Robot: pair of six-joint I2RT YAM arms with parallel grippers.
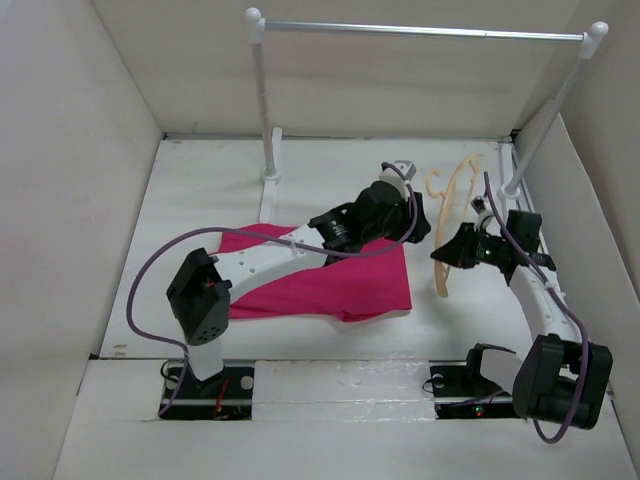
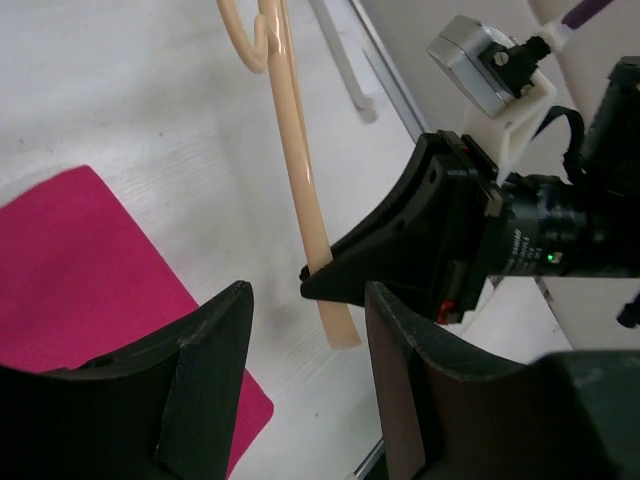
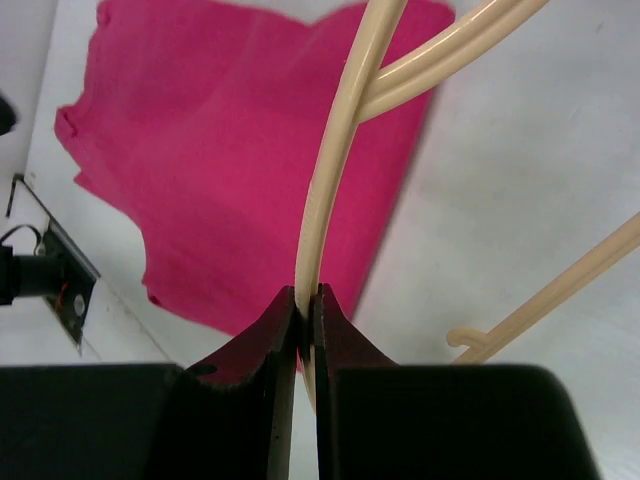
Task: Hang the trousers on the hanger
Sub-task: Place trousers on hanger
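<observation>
The bright magenta-pink cloth trousers [image 1: 345,280] are lying folded and flat on the white table [image 1: 320,170], partly under the left arm and not on anything yet. Just beside their right edge, the slim curved pale tan plastic hanger [image 1: 452,215] is being held with its hook pointing toward the far white-and-silver clothes rail [image 1: 420,30]. I cannot tell whether its lower end is touching the table.

To my eye, the hold on the hanger is the weak point. It is being gripped on one thin, rounded arm near its end, so cloth dragging across it could make it swivel or slide in the pinch. The trousers are loose and layered, so a grab may lift only the top fold or bunch it. The two grippers are also working very close together and could bump.

The right gripper [image 3: 307,300] is pinching the hanger's arm, its dark fingers [image 3: 265,340] pressed nearly together on the plastic. The left gripper [image 2: 305,300] is hovering near the hanger, its fingers [image 2: 200,380] standing partly apart and holding nothing.
</observation>
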